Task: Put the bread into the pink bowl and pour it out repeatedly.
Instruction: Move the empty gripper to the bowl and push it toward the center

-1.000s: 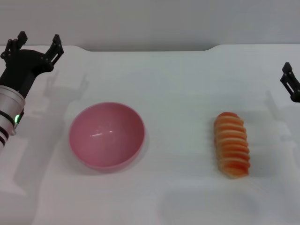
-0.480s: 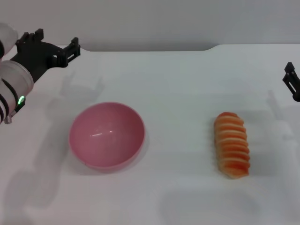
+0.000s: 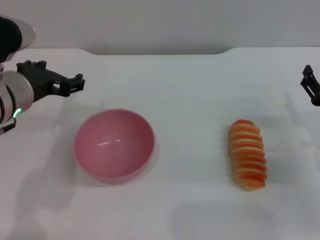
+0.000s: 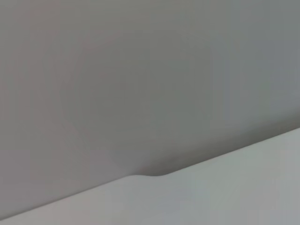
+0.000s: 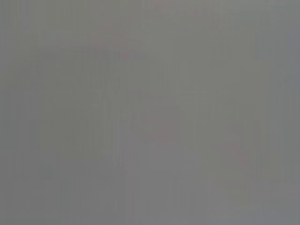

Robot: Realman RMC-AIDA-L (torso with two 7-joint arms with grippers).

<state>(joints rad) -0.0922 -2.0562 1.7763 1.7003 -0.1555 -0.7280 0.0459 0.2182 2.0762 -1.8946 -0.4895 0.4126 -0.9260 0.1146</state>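
The pink bowl [image 3: 114, 144] sits upright and empty on the white table, left of centre in the head view. The bread [image 3: 247, 154], a ridged orange-brown loaf with pale stripes, lies on the table to the right, well apart from the bowl. My left gripper [image 3: 56, 74] hovers open behind and to the left of the bowl, holding nothing and pointing toward the table's middle. Only a part of my right gripper [image 3: 311, 86] shows at the right edge, behind and to the right of the bread. Neither wrist view shows the bowl, the bread or any fingers.
The white table [image 3: 190, 100] ends at a grey wall [image 3: 160, 22] behind it. The left wrist view shows just the table's back edge [image 4: 140, 177] against that wall. The right wrist view is plain grey.
My left gripper has swung rightward, then dropped and turned, ending nearer the bowl's back left. The right gripper, bowl and bread have stayed put.
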